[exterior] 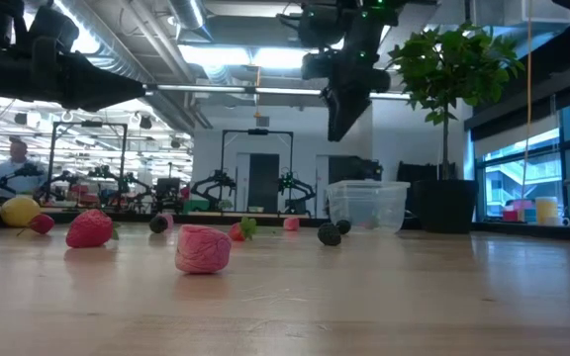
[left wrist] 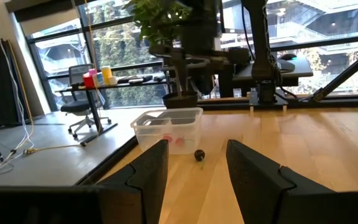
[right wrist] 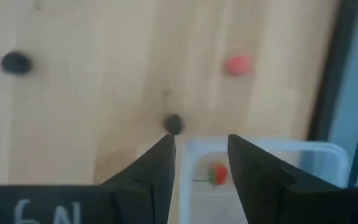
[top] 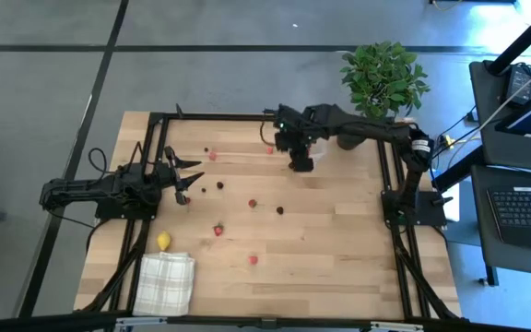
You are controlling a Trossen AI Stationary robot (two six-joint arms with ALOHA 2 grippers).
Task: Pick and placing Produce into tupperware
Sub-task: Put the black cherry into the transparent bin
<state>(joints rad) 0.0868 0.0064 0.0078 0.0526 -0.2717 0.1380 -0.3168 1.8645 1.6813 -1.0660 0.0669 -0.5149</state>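
- Right claw (right wrist: 199, 163) hangs over the tupperware (right wrist: 263, 174) at about 1 o'clock on the desk (top: 339, 249), pointing straight down with its fingers parted and nothing between them.
- One strawberry (right wrist: 217, 174) already sits in the box, so I'd guess a drop just finished here.
- To do the next pick well: lift clear of the rim first, then go for the dark berry (right wrist: 174, 124) just beside the box wall. Come down centred on it so it doesn't roll away.
- Left claw (left wrist: 194, 163) waits around 9 o'clock, fingers parted, empty.
- The rest of the produce is scattered mid-desk; a lemon (top: 163, 241) lies at 7 o'clock next to a checked cloth (top: 165, 283).
- Desk is pale wood planks, with a potted plant (top: 382, 77) behind the box.
- Beyond it there's a workshop-ish room, probably with more arm rigs, though it's hard to tell.
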